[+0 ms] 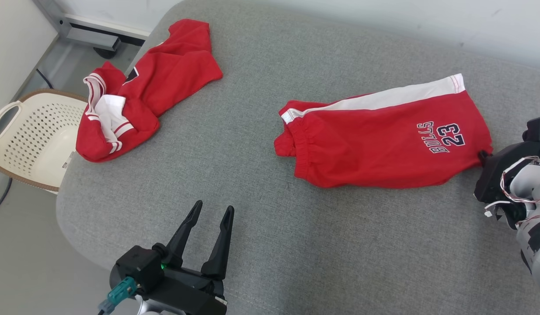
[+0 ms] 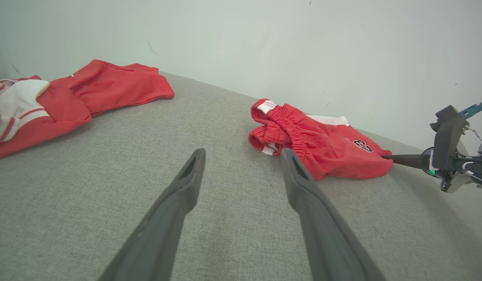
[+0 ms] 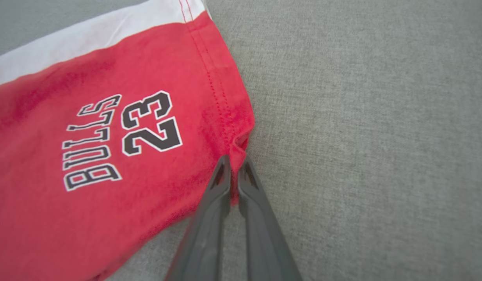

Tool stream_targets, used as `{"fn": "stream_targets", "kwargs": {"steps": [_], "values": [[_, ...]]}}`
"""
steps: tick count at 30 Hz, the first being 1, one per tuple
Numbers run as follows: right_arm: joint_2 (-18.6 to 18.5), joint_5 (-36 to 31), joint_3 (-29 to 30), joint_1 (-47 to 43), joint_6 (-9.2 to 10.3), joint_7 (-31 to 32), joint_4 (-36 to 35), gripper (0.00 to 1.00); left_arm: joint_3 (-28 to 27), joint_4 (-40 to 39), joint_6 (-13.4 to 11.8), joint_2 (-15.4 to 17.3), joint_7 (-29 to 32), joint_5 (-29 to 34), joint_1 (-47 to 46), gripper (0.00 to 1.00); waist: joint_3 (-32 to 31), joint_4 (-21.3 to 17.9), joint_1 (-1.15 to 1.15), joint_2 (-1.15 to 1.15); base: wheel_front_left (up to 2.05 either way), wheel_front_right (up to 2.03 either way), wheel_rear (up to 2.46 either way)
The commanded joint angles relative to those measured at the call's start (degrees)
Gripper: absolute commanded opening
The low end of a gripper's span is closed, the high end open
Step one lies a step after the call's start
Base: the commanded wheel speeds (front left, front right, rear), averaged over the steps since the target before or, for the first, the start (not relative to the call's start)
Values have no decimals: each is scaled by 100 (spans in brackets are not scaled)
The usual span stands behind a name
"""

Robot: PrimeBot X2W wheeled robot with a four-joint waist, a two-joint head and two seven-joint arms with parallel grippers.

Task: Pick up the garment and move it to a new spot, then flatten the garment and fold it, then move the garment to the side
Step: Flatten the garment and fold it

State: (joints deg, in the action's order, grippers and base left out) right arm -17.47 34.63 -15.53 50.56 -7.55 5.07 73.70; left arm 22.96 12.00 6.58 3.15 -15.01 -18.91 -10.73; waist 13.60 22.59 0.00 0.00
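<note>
The garment is a pair of red shorts (image 1: 383,140) with a white side stripe and "BULLS 23" print, lying folded on the grey cushioned surface (image 1: 270,227), right of centre. My right gripper (image 3: 234,162) is shut on the hem corner of the shorts (image 3: 120,156), pinching a small fold of red cloth. From the head view the right gripper (image 1: 483,155) meets the shorts' right end. The left gripper (image 1: 214,209) hovers open near the front edge, well left of the shorts (image 2: 322,144), nothing between its fingers (image 2: 186,183).
A crumpled red and white jersey (image 1: 138,96) lies at the far left of the surface. A cream perforated laundry basket (image 1: 29,135) stands on the floor beyond the left edge. A white wall runs behind.
</note>
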Motion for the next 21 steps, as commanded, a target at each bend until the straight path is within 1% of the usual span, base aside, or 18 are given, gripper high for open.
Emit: {"fn": "stream_targets", "kwargs": {"steps": [1,6,11,17,21], "values": [[49,-172,108,-132,10,18,48,0,-3,26,16,5,-27,-30,-44,100,-26,-25,0,0,0,0,0],[214,-483,401,-106,9,-106,34,0,25,86,17,3,-27,-53,-40,100,-121,-73,0,0,0,0,0],[351,-705,523,-73,7,-318,29,0,37,119,-5,0,-27,-71,-5,100,-222,-116,0,0,0,0,0],[562,-821,739,-209,7,-579,29,0,31,144,-17,-1,-27,-68,100,100,-427,-209,0,0,0,0,0],[722,-886,740,-364,7,-605,29,0,35,165,-14,0,-27,-75,179,100,-569,-303,0,0,0,0,0]]}}
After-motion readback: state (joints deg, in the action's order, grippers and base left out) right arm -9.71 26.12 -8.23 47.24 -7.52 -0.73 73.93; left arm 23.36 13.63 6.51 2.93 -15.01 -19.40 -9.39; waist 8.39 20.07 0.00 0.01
